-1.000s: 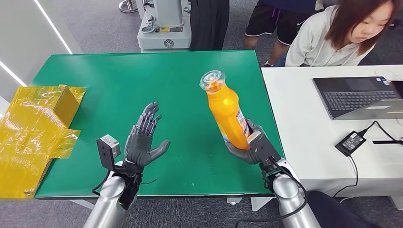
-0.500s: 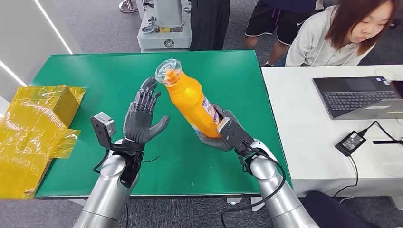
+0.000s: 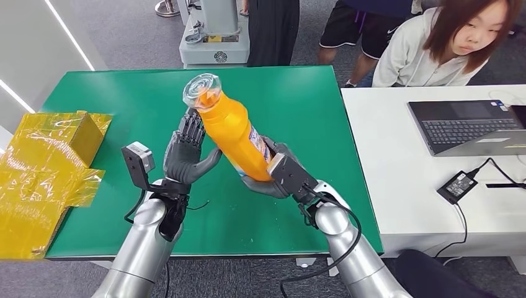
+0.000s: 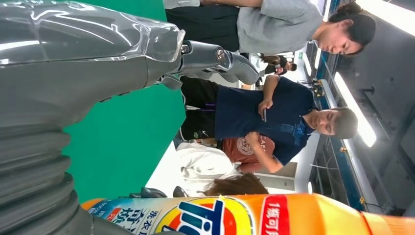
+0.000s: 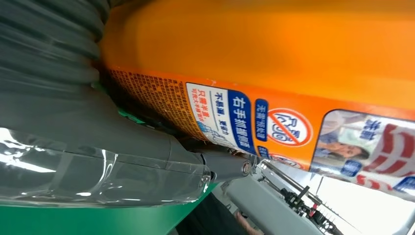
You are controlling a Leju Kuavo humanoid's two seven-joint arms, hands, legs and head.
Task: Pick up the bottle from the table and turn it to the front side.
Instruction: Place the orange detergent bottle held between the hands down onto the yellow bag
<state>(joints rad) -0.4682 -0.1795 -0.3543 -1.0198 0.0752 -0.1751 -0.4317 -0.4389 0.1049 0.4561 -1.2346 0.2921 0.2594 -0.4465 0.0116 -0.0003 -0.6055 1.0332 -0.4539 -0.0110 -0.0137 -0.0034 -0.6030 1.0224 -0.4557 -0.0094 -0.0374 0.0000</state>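
Over the green table (image 3: 124, 93), centre-front, I've got the right hand (image 3: 276, 177) wrapped round the lower body of the orange detergent bottle (image 3: 236, 139), holding it off the surface and tilted, w/ its clear cap (image 3: 201, 91) leaning up and to the left. Right wrist cam: back label w/ small print sits against my palm side. Left hand (image 3: 186, 155) is upright beside the bottle, fingers spread, palm facing it, thumb right at the bottle's side; can't tell if it's actually touching. Left wrist cam shows the front logo label (image 4: 215, 218) on the side facing that hand. Further out: crumpled yellow film over a box (image 3: 46, 161) at the table's left edge. Right of that table, a white desk (image 3: 397, 180) w/ laptop (image 3: 471, 127) and power adapter (image 3: 457, 186); a person in a light hoodie (image 3: 422, 56) leans over it.
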